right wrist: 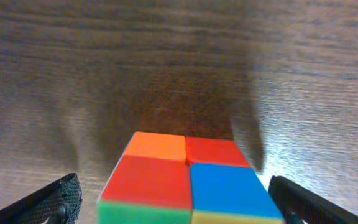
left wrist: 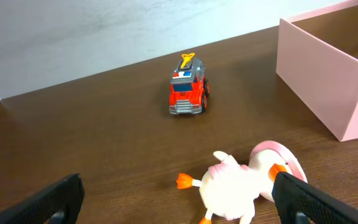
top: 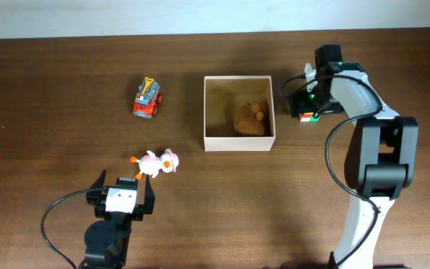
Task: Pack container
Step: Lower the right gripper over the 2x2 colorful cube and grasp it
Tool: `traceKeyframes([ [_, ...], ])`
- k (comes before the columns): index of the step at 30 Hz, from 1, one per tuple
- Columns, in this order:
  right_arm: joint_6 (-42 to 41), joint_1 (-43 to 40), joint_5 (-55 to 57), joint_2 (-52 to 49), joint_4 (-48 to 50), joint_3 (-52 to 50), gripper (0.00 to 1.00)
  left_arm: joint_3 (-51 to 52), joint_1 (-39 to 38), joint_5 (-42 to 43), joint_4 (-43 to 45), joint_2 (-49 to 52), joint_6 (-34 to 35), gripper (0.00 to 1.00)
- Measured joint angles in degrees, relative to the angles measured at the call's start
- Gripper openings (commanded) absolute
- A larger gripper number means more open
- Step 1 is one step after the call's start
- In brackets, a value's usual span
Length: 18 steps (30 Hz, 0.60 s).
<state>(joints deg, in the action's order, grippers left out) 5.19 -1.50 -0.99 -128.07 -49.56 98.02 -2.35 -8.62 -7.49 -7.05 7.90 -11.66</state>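
Note:
The container [top: 239, 143], a square white-walled box with tan inside, stands mid-table and holds a brown plush toy [top: 250, 118]; its pinkish wall shows in the left wrist view [left wrist: 328, 81]. A white and pink duck toy [top: 155, 163] [left wrist: 241, 183] lies just ahead of my open left gripper [top: 122, 196] [left wrist: 179, 202]. A red toy fire truck [top: 148, 98] [left wrist: 188, 89] stands farther back. My right gripper [top: 305, 103] [right wrist: 179, 202] is open around a multicoloured cube [top: 305, 116] [right wrist: 185, 180] on the table right of the container, fingers apart from it.
A pale wall [left wrist: 104, 31] runs along the far table edge. The right arm's base [top: 375, 187] stands at the right, with cables looping by both arms.

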Motion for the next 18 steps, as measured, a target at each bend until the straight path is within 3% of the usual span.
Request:
traceKeyframes([
  [11,0.0,0.0,0.0,-0.8,0.0,0.0,1.0,0.0,0.0,0.0,0.0,0.0,0.0,0.99],
  [18,0.1,0.0,-0.2,-0.9,-0.1,0.0,0.87,0.0,0.0,0.0,0.0,0.0,0.0,0.99],
])
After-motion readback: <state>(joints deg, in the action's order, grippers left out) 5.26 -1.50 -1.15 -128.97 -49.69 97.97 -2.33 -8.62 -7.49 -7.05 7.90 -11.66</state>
